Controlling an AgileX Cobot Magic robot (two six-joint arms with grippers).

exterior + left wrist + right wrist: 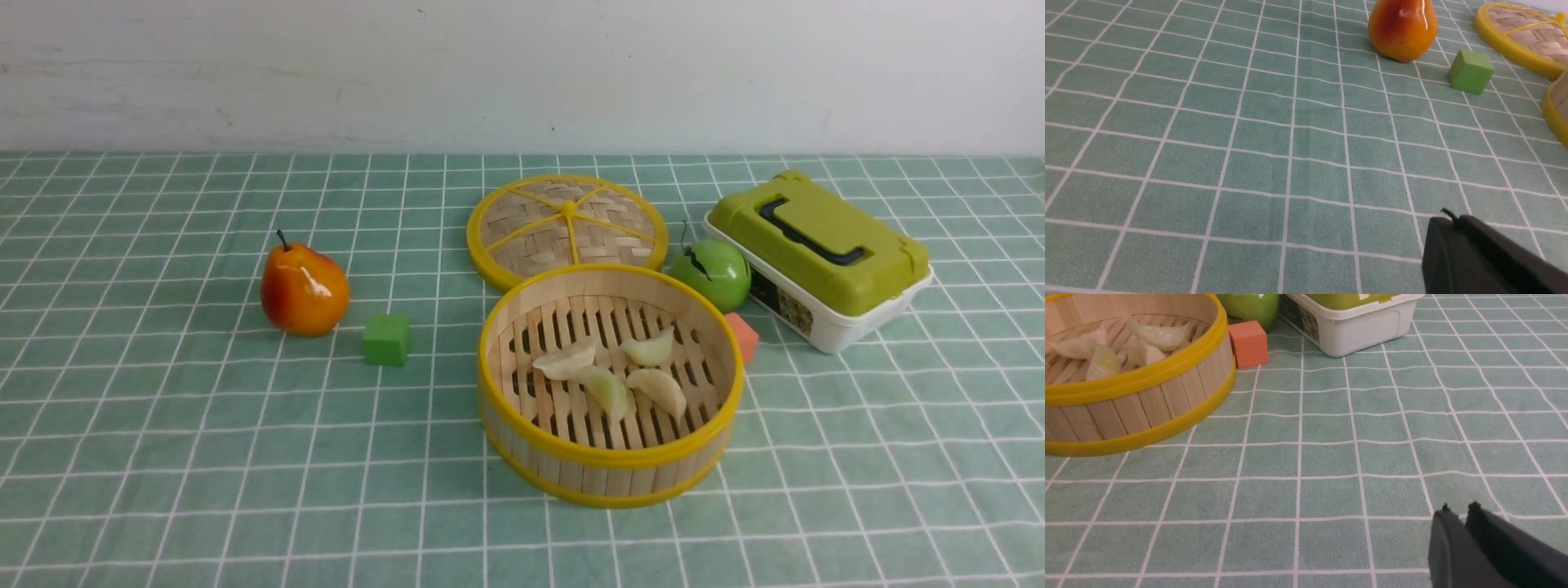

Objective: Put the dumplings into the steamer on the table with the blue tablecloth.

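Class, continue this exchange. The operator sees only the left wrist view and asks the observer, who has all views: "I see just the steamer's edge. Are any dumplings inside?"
Observer: Yes, four dumplings lie on the slatted floor of the steamer.
Operator: What sits beyond it?
Observer: A green apple and an orange cube, next to a green-lidded box.
Operator: And the right gripper?
Observer: The right gripper is over bare tablecloth, jaws slightly apart, holding nothing.
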